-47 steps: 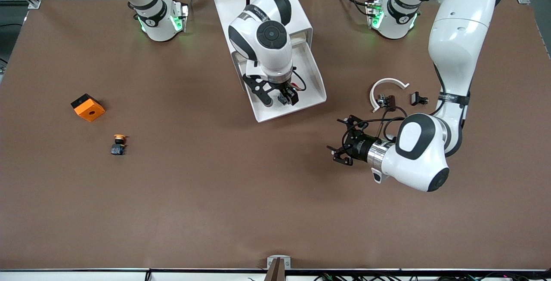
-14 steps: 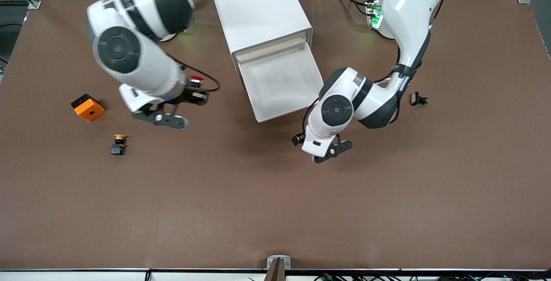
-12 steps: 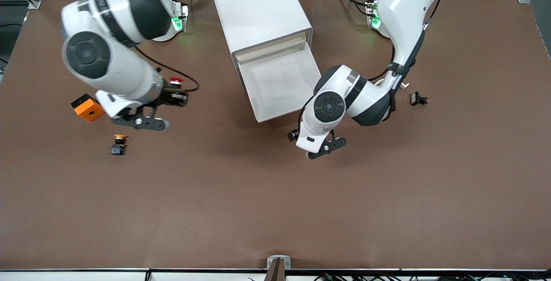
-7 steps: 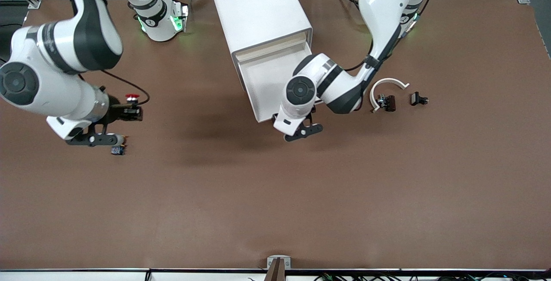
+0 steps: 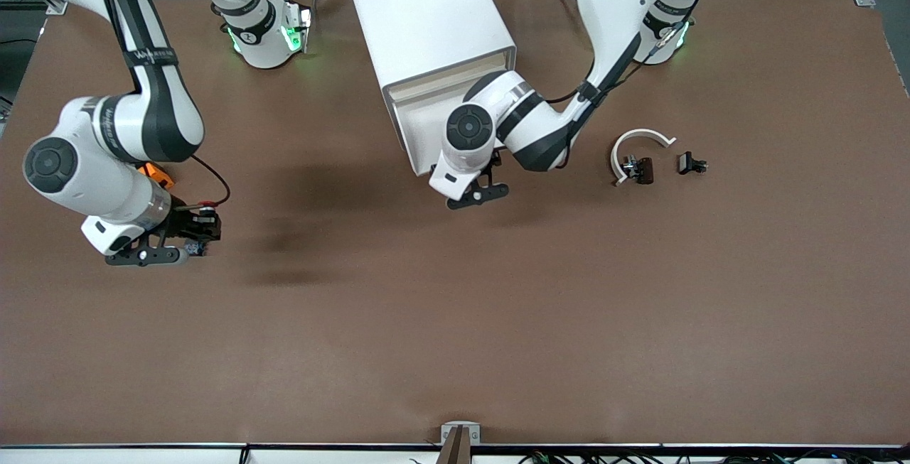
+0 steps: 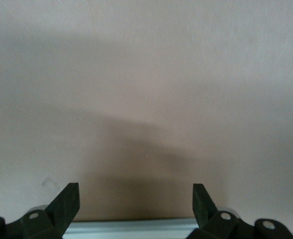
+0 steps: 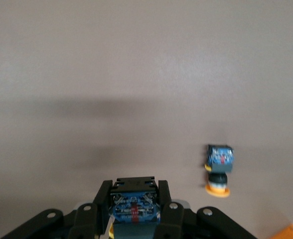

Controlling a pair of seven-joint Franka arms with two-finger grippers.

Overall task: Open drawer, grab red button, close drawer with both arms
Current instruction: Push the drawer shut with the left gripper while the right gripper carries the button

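My right gripper [image 5: 201, 225] is shut on the button: its red cap [image 5: 207, 203] shows in the front view and its dark blue body [image 7: 134, 205] sits between the fingers in the right wrist view. It is high over the table toward the right arm's end, beside the orange-capped button [image 7: 219, 167]. My left gripper [image 5: 475, 191] is open and empty at the front of the white drawer [image 5: 414, 126], which sticks partly out of its cabinet [image 5: 426, 16]. The left wrist view shows the spread fingers [image 6: 67, 204] above the drawer's white edge [image 6: 131, 227].
An orange square block [image 5: 159, 173] lies partly hidden under the right arm. A white curved piece [image 5: 640, 138] and two small dark parts [image 5: 643, 168] [image 5: 691, 163] lie toward the left arm's end. The brown table [image 5: 455, 322] spreads nearer the front camera.
The right arm carried the button out of the drawer toward its own end of the table. The left arm swung to the drawer's front, and the drawer has slid partly in.
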